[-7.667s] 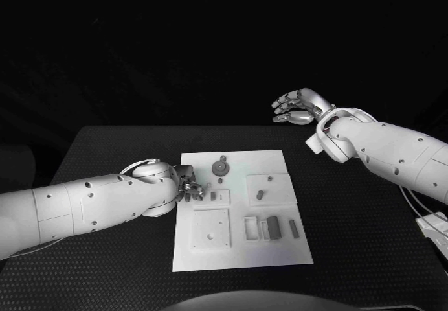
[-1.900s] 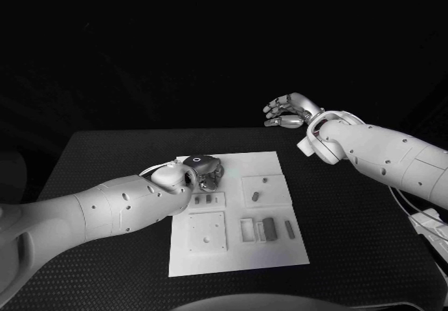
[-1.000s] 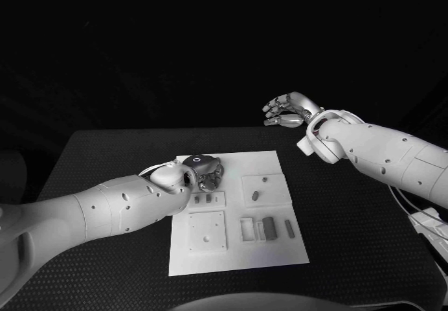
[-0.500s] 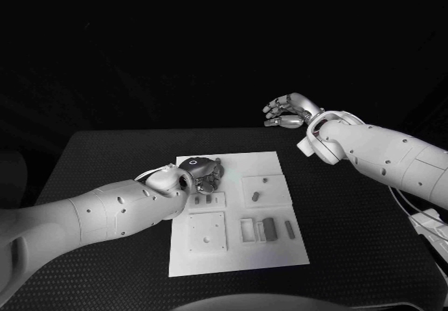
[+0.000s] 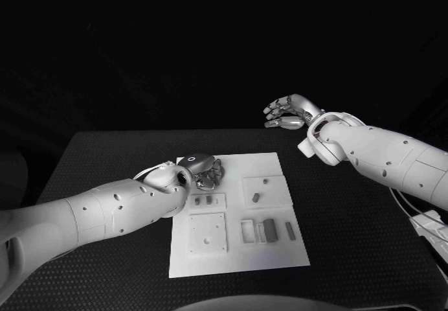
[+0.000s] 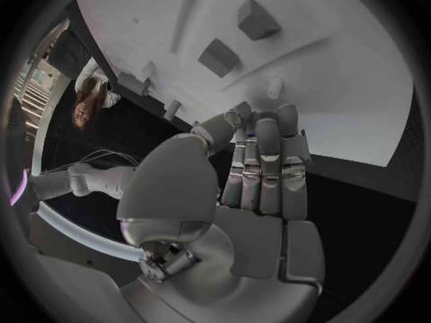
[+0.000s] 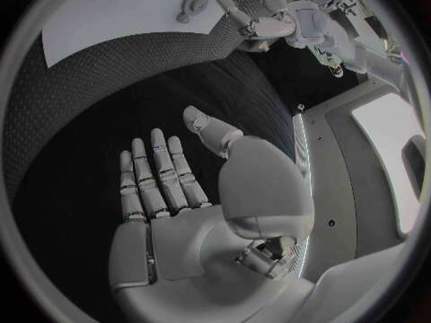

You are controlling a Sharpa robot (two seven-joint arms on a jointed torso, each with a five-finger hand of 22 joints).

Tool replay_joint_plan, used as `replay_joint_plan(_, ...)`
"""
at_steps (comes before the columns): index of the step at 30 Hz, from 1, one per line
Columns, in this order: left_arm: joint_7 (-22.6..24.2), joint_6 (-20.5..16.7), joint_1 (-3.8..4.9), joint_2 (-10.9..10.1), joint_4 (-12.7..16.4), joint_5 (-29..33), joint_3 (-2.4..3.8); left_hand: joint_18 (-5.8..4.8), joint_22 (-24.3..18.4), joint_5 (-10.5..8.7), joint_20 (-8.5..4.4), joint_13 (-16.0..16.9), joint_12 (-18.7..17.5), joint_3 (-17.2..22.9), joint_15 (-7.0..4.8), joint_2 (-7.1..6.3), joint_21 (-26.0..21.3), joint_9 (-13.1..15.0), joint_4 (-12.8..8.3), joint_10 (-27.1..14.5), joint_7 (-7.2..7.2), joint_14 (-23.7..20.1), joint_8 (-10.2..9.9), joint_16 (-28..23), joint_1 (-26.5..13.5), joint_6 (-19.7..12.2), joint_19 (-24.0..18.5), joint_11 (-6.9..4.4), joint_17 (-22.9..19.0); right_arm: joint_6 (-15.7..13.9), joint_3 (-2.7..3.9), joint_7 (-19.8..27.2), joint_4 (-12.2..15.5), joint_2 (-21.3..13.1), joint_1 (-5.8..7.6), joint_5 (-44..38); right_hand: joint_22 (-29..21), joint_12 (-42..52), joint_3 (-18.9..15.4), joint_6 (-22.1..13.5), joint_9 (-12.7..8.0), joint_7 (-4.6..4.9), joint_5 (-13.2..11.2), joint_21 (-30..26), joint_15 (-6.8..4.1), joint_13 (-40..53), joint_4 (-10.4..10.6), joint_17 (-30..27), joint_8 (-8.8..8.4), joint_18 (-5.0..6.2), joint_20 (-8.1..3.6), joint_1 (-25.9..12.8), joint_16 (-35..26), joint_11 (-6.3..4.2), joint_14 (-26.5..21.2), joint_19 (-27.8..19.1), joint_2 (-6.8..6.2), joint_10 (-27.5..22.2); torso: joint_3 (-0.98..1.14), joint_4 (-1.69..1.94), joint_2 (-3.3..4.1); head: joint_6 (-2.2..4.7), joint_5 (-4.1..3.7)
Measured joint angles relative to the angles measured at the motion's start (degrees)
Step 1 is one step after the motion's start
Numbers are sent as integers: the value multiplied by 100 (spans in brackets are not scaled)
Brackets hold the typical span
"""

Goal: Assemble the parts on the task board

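The white task board (image 5: 234,256) lies in the middle of the black table. My left hand (image 5: 202,170) hovers over its far left corner, fingers (image 6: 261,158) curled nearly shut, most likely gripping a small part. A round grey part (image 7: 191,4) lies on the board just beside those fingers. Two small blocks (image 6: 218,56) stand on the board beyond the fingertips. More grey parts sit further along: a pair of small pieces (image 5: 204,200), a dark block (image 5: 268,229) and a thin bar (image 5: 289,228). My right hand (image 5: 289,110) is raised beyond the table's far edge, open and holding nothing.
A square plate with holes (image 5: 207,232) and a raised frame (image 5: 249,230) stand on the board's near half. A raised pad (image 5: 259,189) carries two small pieces. Bare black table (image 5: 364,220) stretches to the right of the board.
Since the earliest frame my left hand has moved from the board's left edge up to its far left corner. Over the last second it kept moving. The right hand has barely moved.
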Motion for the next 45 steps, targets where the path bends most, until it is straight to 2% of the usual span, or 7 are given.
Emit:
replay_joint_plan(5, 8, 12, 5, -95, 104, 118, 142, -1, 0, -1, -20, -2, 0, 0, 0, -1, 0, -1, 0, 0, 0, 0, -9, 0, 0, 0, 21, 0, 4, 0, 0, 1, 0, -6, 0, 0, 0, 0, 0, 0, 0, 0, 0, 0, 0, -5, 0, 0, 0, 1, 0, 0, 0, 0, 0, 0, 0, 0, -1, 0, -1, 6, 7)
replay_joint_plan(8, 15, 41, 20, -191, 193, 162, 174, -2, 0, -20, -20, -2, -1, 0, 0, -1, 0, -1, 0, 0, 0, 0, 13, 0, 0, 0, 21, -1, 5, 0, 0, 1, 0, -16, -1, 0, 0, 0, 0, 0, 0, 0, 0, 0, 0, -5, 0, 0, 0, 1, 0, 0, 0, 0, 0, 0, 0, 0, 1, 0, -4, 11, 12)
replay_joint_plan(14, 17, 184, 106, -368, 327, 221, 177, -2, -1, 2, -19, -3, -1, 0, 1, -1, -1, 4, 0, 0, 1, 0, 14, 0, -1, -1, 22, -1, 5, 0, 0, 1, 2, -30, -1, 0, 0, 0, 0, 1, 0, 0, 0, 0, 0, -4, 0, 0, 0, 1, 0, 0, 0, 0, 0, 0, 0, 0, 3, 1, -8, 20, 13)
replay_joint_plan(20, 14, 273, 103, -575, 457, 245, 171, -2, -1, 2, -11, -5, -5, -1, 1, 8, -1, 7, 0, 19, 1, 1, 12, 0, -12, -1, 29, 19, 10, 0, 0, 0, 5, -48, -1, 0, 0, 0, 0, 1, -5, 0, 0, 0, 0, -4, 0, 0, 0, 2, 0, 0, 0, 0, 0, 0, 0, 0, 5, 1, -7, 20, 9)
replay_joint_plan(27, 3, 371, 103, -674, 539, 226, 169, -2, -1, 1, -10, -8, -5, -1, 1, 13, -1, 6, -1, 39, -10, 1, 3, 0, -33, 10, 28, -1, 15, 0, 0, -1, 11, -57, -1, 0, 0, 22, 0, 1, -5, -1, 0, 0, 0, -9, 0, 0, 0, 3, 0, 0, 0, 0, 0, 0, 0, 0, -1, 2, -3, 5, -3)
replay_joint_plan(34, -8, 472, 103, -703, 509, 185, 163, -2, 3, 1, -10, -11, -5, -2, 2, 12, -1, 4, -1, 39, -20, 1, 6, 0, -33, 20, 28, -1, 16, 0, 0, -1, 12, -63, -1, 0, 0, 22, 0, 1, -5, 0, 0, 0, 0, -9, 0, 0, 0, 3, 0, 0, 0, 0, 0, 0, 0, 0, -4, 4, -2, -4, -3)
replay_joint_plan(45, -13, 574, 94, -614, 454, 139, 131, -2, 2, 1, -9, -11, -28, -8, 2, 4, -1, 6, -8, 38, -20, 1, 22, 0, -40, 20, 27, -1, 21, 0, 0, -1, 14, -53, -1, 0, 0, 22, 0, 2, -4, -1, 0, 23, 0, -9, 0, 0, 28, 3, 0, 0, 0, 0, 0, 0, 0, 0, -4, -1, -1, -9, 22)
